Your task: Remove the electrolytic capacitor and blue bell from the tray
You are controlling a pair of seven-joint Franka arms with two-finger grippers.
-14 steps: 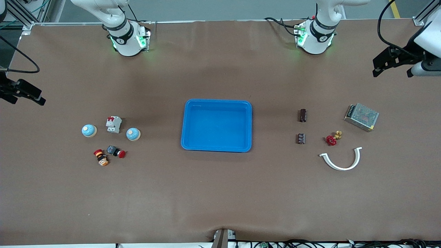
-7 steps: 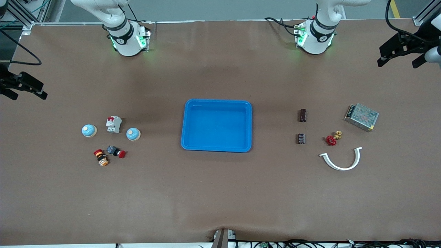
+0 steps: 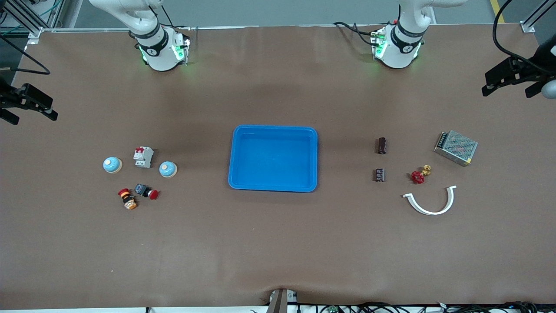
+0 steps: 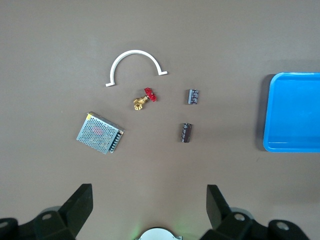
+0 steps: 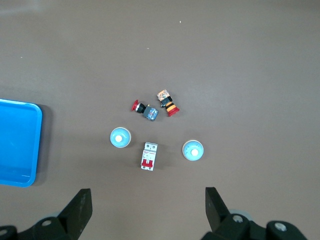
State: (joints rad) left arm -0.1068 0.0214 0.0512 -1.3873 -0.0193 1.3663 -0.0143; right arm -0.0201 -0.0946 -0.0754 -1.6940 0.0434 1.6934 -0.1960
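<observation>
Two dark capacitors lie toward the left arm's end of the table: one (image 3: pixel 382 145) (image 4: pixel 186 132), and one (image 3: pixel 380 175) (image 4: pixel 193 96) nearer the front camera. Two blue bells (image 3: pixel 112 164) (image 3: pixel 167 169) sit toward the right arm's end and also show in the right wrist view (image 5: pixel 193 150) (image 5: pixel 120 138). A blue tray (image 3: pixel 273 130) (image 4: pixel 295 110) (image 5: pixel 17 142) stands empty in the middle. My left gripper (image 3: pixel 511 87) (image 4: pixel 149 200) is open and empty, high over its end of the table. My right gripper (image 3: pixel 27 111) (image 5: pixel 148 202) is open and empty, high over the table's edge at its end.
A white circuit breaker (image 3: pixel 143 157) and two push buttons (image 3: pixel 146 191) (image 3: pixel 127 198) lie by the bells. A metal power supply (image 3: pixel 455 148), a red valve (image 3: pixel 419 175) and a white curved piece (image 3: pixel 430 202) lie by the capacitors.
Both grippers have shifted slightly at the table's ends, each still open and empty. Nothing on the table has moved.
</observation>
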